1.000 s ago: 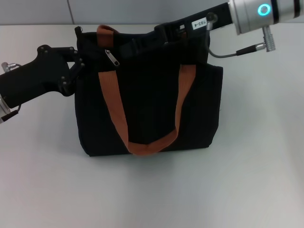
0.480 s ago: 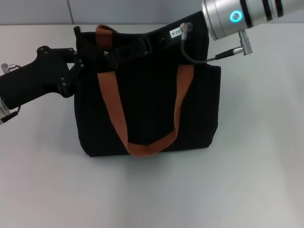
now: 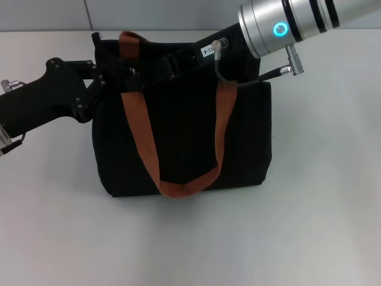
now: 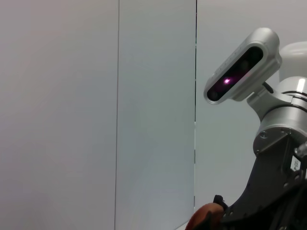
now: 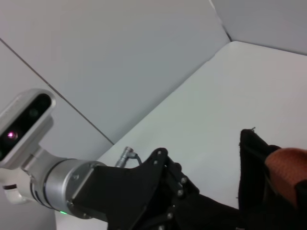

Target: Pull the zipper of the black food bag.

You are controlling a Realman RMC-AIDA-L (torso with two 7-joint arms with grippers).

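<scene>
Bag (image 3: 184, 143): sitting upright mid-table, straps draping over the front.
Left gripper (image 3: 102, 77): bracing the bag's top left corner; grip state hidden.
Right gripper (image 3: 140, 76): reaching along the top edge, apparently going for the zipper (image 3: 132, 72); fingers unreadable.
Room: bare table (image 3: 321, 196) lying open in front of and beside the bag, with a wall behind.

My left gripper (image 3: 101, 80) is matte black against the black food bag (image 3: 184, 137); its straps (image 3: 143, 143) are orange-brown, and my silver right forearm (image 3: 297, 21) glows with a cyan ring.
</scene>
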